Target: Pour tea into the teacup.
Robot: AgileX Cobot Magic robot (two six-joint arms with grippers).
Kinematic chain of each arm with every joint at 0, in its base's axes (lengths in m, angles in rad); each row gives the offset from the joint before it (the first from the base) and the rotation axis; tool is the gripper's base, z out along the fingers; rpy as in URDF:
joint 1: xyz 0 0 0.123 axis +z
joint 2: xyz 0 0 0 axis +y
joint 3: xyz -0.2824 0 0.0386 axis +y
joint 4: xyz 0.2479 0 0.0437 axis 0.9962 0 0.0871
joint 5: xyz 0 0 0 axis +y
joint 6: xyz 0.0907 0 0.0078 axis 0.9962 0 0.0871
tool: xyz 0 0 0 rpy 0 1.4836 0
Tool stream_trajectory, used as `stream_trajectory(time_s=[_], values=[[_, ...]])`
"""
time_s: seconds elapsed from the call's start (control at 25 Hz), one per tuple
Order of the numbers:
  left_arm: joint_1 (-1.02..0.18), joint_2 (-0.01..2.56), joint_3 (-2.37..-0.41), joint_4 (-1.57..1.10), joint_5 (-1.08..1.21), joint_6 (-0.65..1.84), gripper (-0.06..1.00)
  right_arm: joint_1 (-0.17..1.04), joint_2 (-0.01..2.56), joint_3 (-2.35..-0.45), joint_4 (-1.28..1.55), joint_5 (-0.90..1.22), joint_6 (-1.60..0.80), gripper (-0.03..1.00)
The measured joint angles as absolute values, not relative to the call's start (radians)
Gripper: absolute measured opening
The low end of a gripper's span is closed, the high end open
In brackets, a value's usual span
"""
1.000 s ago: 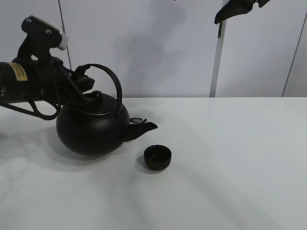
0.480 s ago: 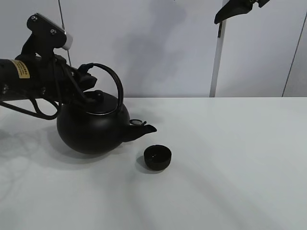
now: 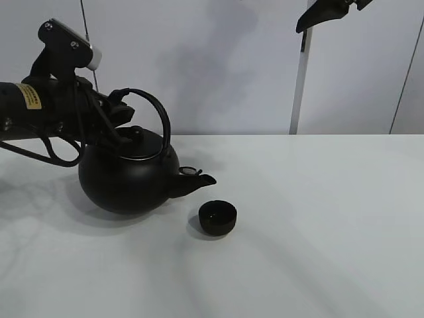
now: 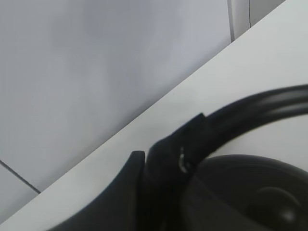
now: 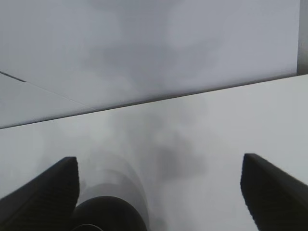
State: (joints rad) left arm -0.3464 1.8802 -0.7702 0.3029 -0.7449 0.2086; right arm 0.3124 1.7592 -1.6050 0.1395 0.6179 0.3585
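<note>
Left gripper [image 3: 118,105] is clamped tight on the arched handle [image 3: 159,114] of the big black kettle [image 3: 129,182]. The kettle's tipped a bit, with its spout [image 3: 199,180] pointing at the teacup [image 3: 218,216]. The teacup's upright on the white counter [image 3: 318,225], just beside the spout tip, not touching it. Right gripper [image 5: 161,190] hangs up high, well away, jaws wide apart, holding nothing.
</note>
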Motion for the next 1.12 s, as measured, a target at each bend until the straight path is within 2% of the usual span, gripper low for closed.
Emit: stream_trajectory(time_s=[1.12], values=[[-0.372,1.919,-0.836,0.325,-0.685,0.237,0.09,0.312,1.759,-1.605,0.140,0.609,0.358,0.63]])
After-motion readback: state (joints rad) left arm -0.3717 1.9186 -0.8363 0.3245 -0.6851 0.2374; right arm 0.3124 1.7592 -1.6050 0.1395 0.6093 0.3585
